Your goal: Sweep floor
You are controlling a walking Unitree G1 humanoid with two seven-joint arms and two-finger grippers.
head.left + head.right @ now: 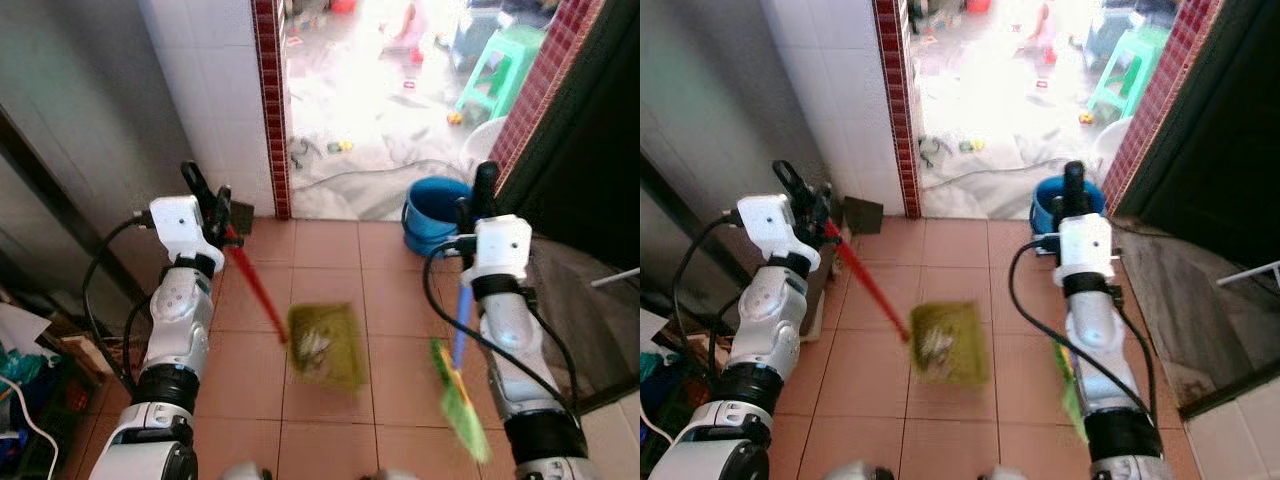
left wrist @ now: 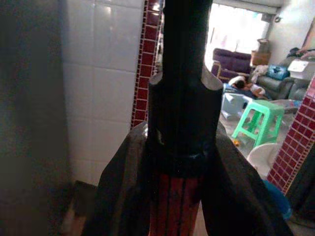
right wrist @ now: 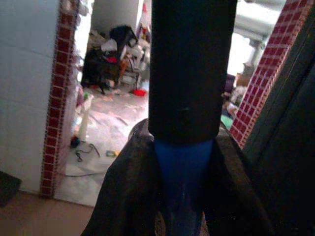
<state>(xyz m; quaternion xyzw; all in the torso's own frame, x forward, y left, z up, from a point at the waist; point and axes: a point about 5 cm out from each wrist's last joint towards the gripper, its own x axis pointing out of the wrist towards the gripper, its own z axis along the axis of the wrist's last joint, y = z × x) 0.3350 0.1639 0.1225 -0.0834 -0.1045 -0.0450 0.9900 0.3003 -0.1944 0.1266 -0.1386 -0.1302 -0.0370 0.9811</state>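
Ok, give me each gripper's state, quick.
Left gripper: shut on the red-handled olive-green plastic dustpan.
Right gripper: shut on the blue-handled green-bristled broom.

Bare tiled floor [image 1: 330,265] lies open between the two arms at the centre of the frame, broken only by the green dustpan [image 1: 326,346] hanging just below the middle. At upper centre the doorway [image 1: 380,100] stands open, though a blue bucket [image 1: 436,214] sits at its right foot and a green stool [image 1: 500,65] stands beyond in the upper right. A white tiled wall [image 1: 205,95] closes off the upper left, clutter [image 1: 30,370] crowds the lower left corner, and a dark door [image 1: 585,150] shuts in the right side.
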